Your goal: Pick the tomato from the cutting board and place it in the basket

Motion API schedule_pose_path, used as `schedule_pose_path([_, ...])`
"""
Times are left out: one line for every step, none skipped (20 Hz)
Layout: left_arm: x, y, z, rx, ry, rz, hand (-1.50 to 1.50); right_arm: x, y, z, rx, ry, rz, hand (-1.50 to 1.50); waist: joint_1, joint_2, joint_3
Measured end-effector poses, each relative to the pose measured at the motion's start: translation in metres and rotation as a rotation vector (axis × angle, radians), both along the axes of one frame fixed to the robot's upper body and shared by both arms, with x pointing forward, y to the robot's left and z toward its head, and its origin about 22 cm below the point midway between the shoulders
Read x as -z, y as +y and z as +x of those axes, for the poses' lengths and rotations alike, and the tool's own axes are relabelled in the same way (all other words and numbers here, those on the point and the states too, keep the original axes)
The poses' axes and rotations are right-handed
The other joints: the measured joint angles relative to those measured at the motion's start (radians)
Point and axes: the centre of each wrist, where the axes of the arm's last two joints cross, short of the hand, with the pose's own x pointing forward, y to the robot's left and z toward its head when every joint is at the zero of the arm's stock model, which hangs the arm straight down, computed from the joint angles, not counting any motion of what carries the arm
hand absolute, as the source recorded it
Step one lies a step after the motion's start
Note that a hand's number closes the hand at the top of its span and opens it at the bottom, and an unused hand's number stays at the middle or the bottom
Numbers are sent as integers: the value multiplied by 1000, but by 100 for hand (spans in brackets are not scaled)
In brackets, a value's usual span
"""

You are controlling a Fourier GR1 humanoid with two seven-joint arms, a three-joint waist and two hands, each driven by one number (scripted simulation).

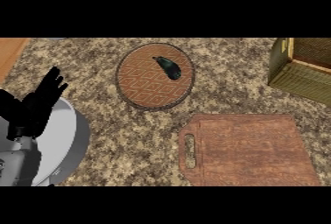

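At far left, the left hand (40,103) resting over a grey pot (71,140), fingers straight and up, holding nothing. Farther right, a round mat (145,85) bearing a dark eggplant (169,68) — then the board (249,151) near right, basket (304,70) at far right. No tomato in sight — cannot tell where; right hand out of view.

no readable text, labels or numbers

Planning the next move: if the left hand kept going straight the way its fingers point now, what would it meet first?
The left hand points up and slightly right, fingers straight. That line crosses only bare counter toward the far edge; the way looks free. The round mat lies well to the right of it, though height above the counter is unclear.
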Motion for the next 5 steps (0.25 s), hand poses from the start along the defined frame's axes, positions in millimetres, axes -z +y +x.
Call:
schedule_pose_path([0,2,-1,0,0,1,0,1,-11,-12,-17,19,-5,-150,-4,0,0])
schedule_pose_path([0,3,0,-7,4,-1,0,4,-20,-22,-32,35,-4,-150,-6,0,0])
schedule_pose_path([-1,4,1,-7,7,1,0,4,-29,-33,-51,46,-3,-150,-7,0,0])
schedule_pose_path([2,6,-1,-9,2,2,0,10,-38,-43,-70,58,0,-150,-11,-1,1])
schedule_pose_path([1,3,0,-6,7,1,0,8,-47,-55,-83,58,2,-150,-10,-1,1])
